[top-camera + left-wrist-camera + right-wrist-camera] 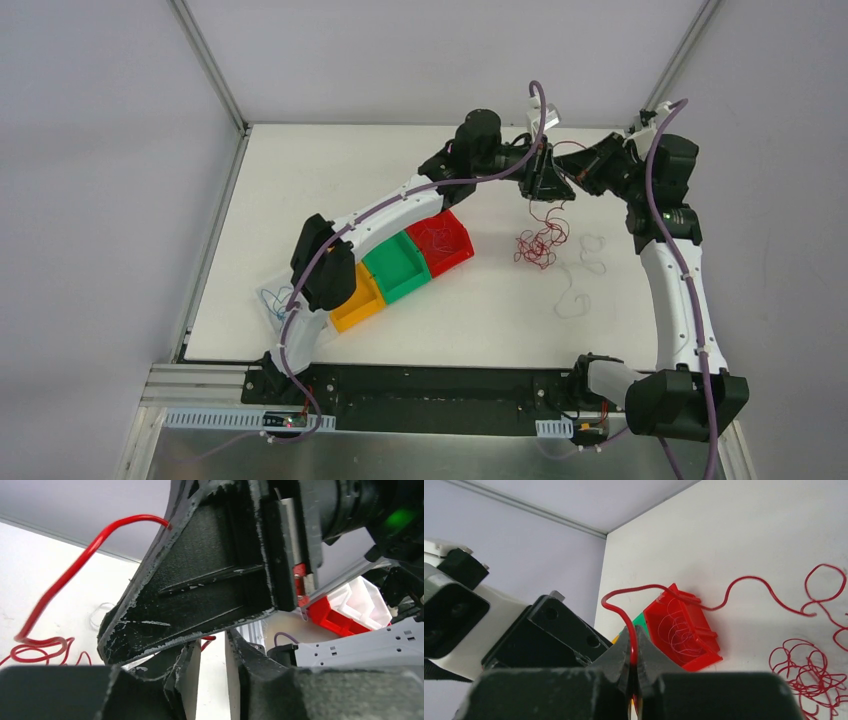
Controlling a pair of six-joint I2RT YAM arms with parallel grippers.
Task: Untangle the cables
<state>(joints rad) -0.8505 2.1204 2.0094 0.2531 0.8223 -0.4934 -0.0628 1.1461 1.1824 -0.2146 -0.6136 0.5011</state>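
A tangle of bright red cables (540, 245) lies on the white table right of centre, with white cables (580, 272) beside it. My right gripper (634, 652) is shut on one bright red cable (624, 615) that rises from its jaws, arcs over and runs down to the red tangle (809, 675). My left gripper (212, 665) is open, its jaws apart just under the right gripper's finger (200, 590); the same red cable (65, 580) loops to the left. In the top view both grippers (548, 183) (568, 176) meet above the tangle.
A row of bins sits left of centre: a red bin (442, 240) holding thin wires, a green bin (398, 265) and an orange bin (358, 302). A clear tray (275, 300) with blue wires lies by the left arm. The red bin (681, 630) shows in the right wrist view.
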